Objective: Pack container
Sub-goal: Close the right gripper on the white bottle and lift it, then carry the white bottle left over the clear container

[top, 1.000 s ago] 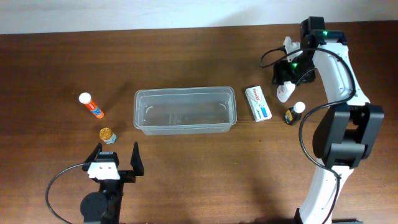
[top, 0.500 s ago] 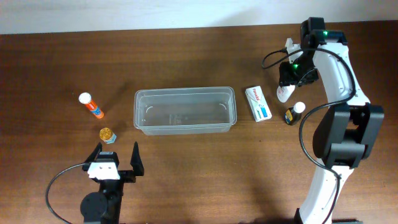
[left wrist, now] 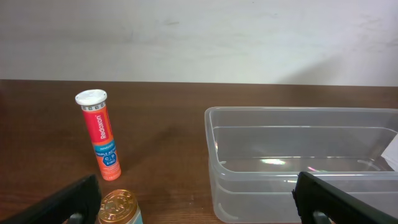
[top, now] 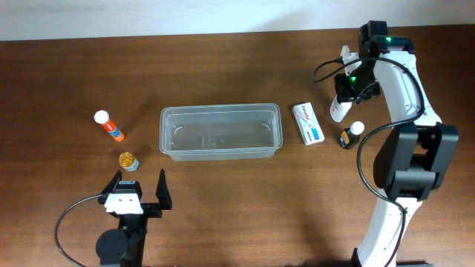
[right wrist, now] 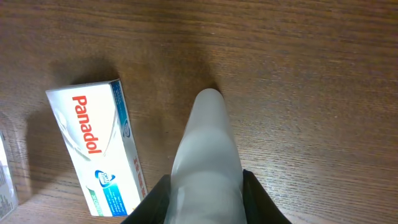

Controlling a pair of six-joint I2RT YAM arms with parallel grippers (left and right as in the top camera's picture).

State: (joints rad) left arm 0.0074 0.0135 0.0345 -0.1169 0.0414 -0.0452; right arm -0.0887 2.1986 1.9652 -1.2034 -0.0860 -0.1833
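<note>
The clear plastic container [top: 221, 132] sits empty at the table's middle; its near corner shows in the left wrist view [left wrist: 298, 165]. My right gripper [top: 347, 87] is shut on a white bottle [top: 339, 109] at the back right; in the right wrist view the bottle [right wrist: 207, 155] fills the space between the black fingers [right wrist: 155, 198], its tip down near the wood. A white Panadol box [top: 307, 122] [right wrist: 96, 146] lies just left of it. My left gripper [top: 137, 189] stands open near the front left, in front of a gold-capped jar [top: 128, 160] [left wrist: 118, 206].
An orange tube with a white cap [top: 108, 125] [left wrist: 99, 134] lies left of the container. A small dark bottle with a white cap [top: 351, 134] stands right of the Panadol box, beside the right arm.
The right gripper's fingers have closed onto the white bottle. The left arm has not moved.
</note>
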